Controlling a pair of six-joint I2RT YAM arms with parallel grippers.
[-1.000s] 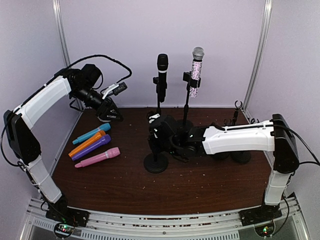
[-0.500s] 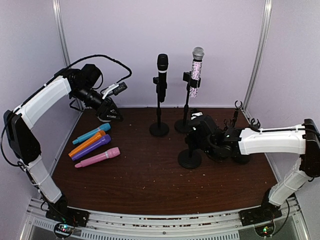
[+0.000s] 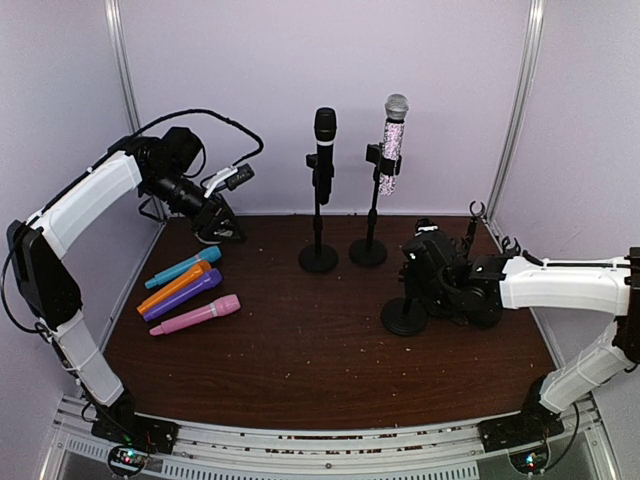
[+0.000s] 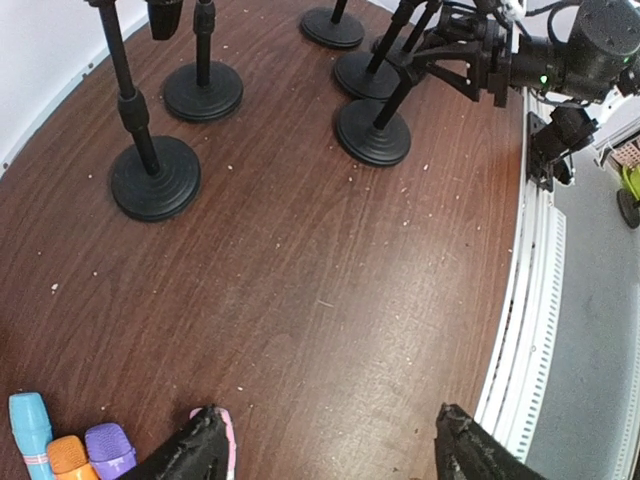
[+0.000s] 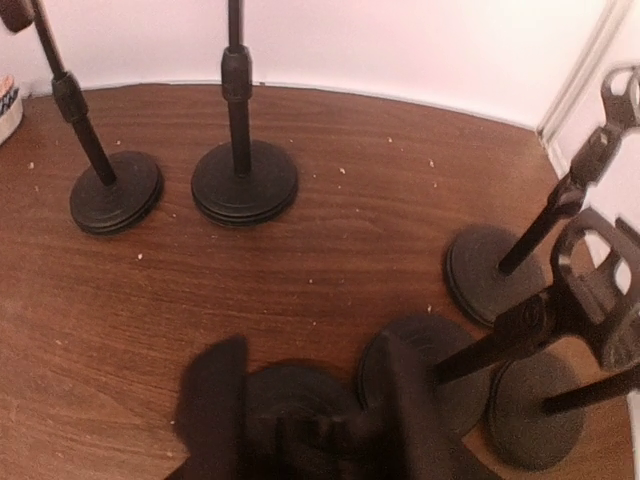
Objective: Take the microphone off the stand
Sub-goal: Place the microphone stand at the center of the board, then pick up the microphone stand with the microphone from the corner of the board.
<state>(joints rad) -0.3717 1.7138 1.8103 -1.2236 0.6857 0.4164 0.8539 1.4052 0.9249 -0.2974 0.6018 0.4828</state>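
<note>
Two microphones stand in stands at the back: a black microphone [image 3: 325, 125] on a stand [image 3: 318, 259], and a glittery microphone [image 3: 391, 145] with a silver head on a stand [image 3: 368, 252]. My left gripper [image 3: 222, 232] hangs open at the back left, above the table, with nothing between its fingers [image 4: 328, 425]. My right gripper [image 3: 420, 265] is low at the right around the pole of an empty stand [image 3: 404, 316]. In the blurred right wrist view its fingers [image 5: 212, 395] stand wide apart over that stand's base [image 5: 300, 405].
Several coloured microphones lie at the left: blue [image 3: 183, 267], orange [image 3: 174, 286], purple [image 3: 182, 295], pink [image 3: 196, 314]. More empty stands [image 3: 485, 312] crowd the right side, close behind my right gripper [image 5: 490, 272]. The cage posts and walls close the back.
My right gripper has carried the empty stand from the table's middle to the right, beside the other empty stands, and its jaws have widened. The left arm has stayed put.
</note>
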